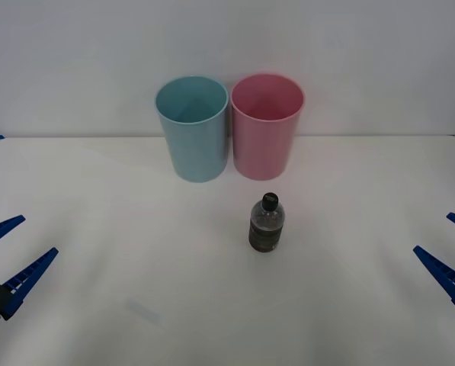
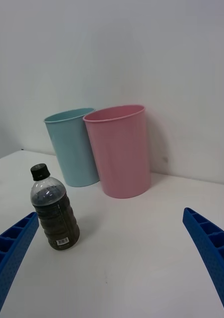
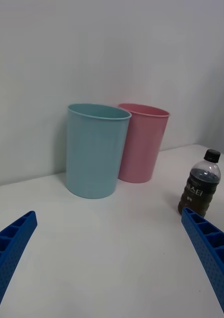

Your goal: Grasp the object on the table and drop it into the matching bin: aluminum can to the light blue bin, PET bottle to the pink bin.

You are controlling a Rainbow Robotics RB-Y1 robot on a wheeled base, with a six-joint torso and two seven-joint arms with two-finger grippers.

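Bottle stands upright mid-table, in front of the pink bin. My left gripper and right gripper both gape wide at the edges, empty; right looks slightly nearer.

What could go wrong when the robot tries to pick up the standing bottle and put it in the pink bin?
1. The PET bottle stands upright and looks narrow, so a finger's touch may tip it and let it roll on the table.
2. The pink bin and light blue bin stand side by side, almost touching; a drop off centre may land in the wrong one.
3. Both the left gripper and right gripper wait open at the table's sides, so either needs a long reach.
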